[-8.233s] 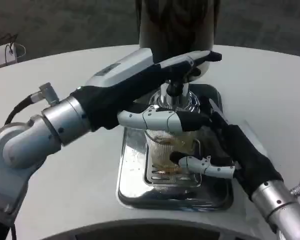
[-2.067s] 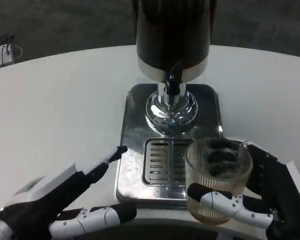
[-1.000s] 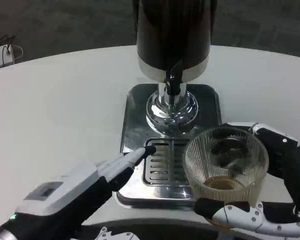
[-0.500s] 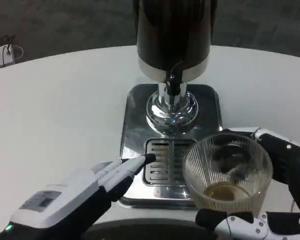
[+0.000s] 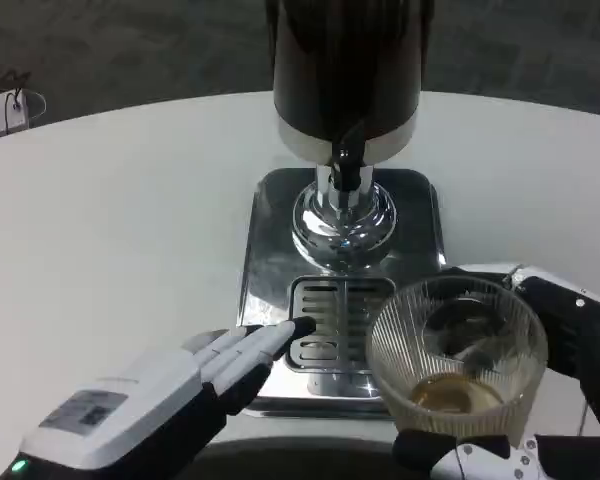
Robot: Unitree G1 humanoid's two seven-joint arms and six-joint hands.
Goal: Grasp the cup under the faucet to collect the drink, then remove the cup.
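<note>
Holding the ribbed glass cup (image 5: 457, 365), with amber drink low in it, the right hand (image 5: 565, 345) wraps it in the head view, near the front right corner of the drip tray (image 5: 265, 275), clear of the faucet (image 5: 346, 165). The left hand (image 5: 170, 385) lies flat, fingers extended, holding nothing, fingertips at the tray's grate. Risk: tilting spills the drink; slick glass may slip onto the counter (image 5: 110, 220).

Round white table (image 5: 110, 220) against dark carpeted floor (image 5: 130, 40), white device (image 5: 2, 110) at its left edge.
</note>
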